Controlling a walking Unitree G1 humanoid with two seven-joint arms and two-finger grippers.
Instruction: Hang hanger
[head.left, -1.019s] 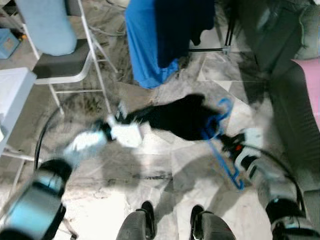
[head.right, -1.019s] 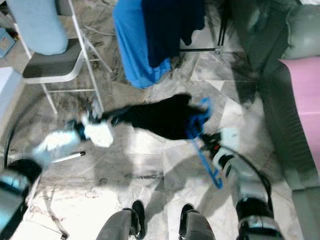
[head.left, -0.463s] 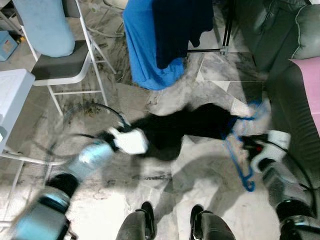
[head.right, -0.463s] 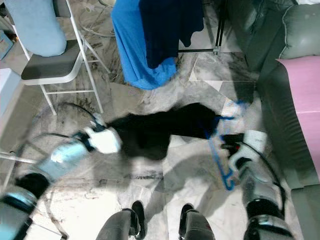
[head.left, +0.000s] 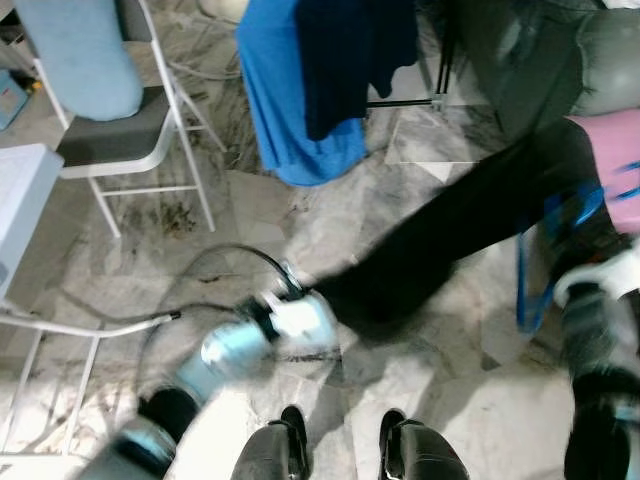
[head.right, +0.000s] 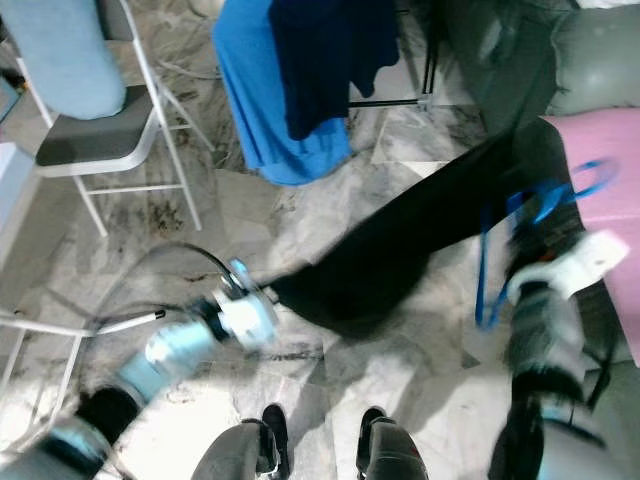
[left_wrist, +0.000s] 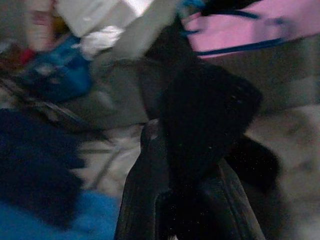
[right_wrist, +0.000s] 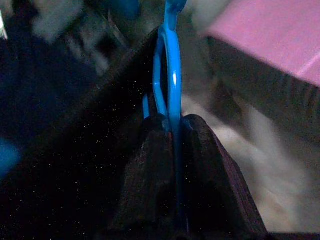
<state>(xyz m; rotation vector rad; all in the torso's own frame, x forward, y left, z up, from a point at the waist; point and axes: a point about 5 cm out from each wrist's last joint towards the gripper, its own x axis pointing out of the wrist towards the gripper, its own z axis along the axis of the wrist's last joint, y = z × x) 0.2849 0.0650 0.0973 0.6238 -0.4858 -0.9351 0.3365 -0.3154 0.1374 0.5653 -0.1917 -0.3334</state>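
A black garment (head.left: 450, 240) stretches slantwise above the marble floor between my two grippers. My left gripper (head.left: 295, 290) is low, just ahead of my feet, shut on the garment's lower end (left_wrist: 205, 105). My right gripper (head.right: 527, 250) is at the right, beside the sofa, shut on a blue plastic hanger (head.right: 481, 270). In the right wrist view the hanger (right_wrist: 172, 75) runs up from between the black fingers (right_wrist: 150, 150), with black cloth alongside it. The hanger's hook end lies over the pink cover. The picture is blurred by motion.
A blue cloth (head.left: 280, 90) and a navy garment (head.left: 350, 50) hang on a rack ahead. A white folding chair (head.left: 110, 130) stands at the left, next to a white table edge (head.left: 20, 200). A grey sofa (head.left: 600, 50) with a pink cover (head.left: 615, 150) fills the right. A cable (head.left: 200, 270) loops on the floor.
My right gripper has swung right and upward with the hanger, towards the sofa. My left gripper has come nearer my feet, and the garment is now pulled out long between them.
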